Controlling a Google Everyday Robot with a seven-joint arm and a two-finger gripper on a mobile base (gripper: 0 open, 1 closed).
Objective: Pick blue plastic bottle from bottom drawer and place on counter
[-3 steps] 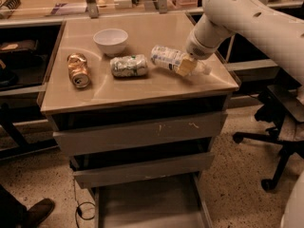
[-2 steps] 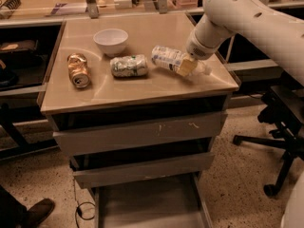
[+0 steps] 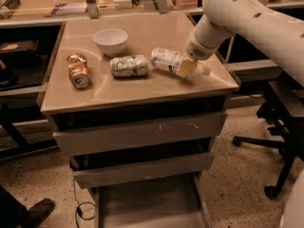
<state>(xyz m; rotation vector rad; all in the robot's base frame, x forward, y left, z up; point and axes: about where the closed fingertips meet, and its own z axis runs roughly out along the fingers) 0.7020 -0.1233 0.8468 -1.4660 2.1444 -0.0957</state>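
The blue plastic bottle (image 3: 167, 60) lies on its side on the beige counter (image 3: 142, 87), at its right side, with the white cap pointing right. My gripper (image 3: 186, 67) comes down from the white arm at the upper right and is open around the bottle near its neck. One tan finger (image 3: 184, 68) shows in front of the bottle; the other is hidden behind it. The bottom drawer (image 3: 147, 205) is pulled open below the cabinet, and the part of its floor in view is bare.
A crushed silver-green can (image 3: 128, 65), a dented gold can (image 3: 78, 71) and a white bowl (image 3: 110, 41) sit on the counter left of the bottle. Two closed drawers (image 3: 142, 132) have scratched faces. An office chair base (image 3: 275, 151) stands to the right. A shoe (image 3: 33, 213) is at the lower left.
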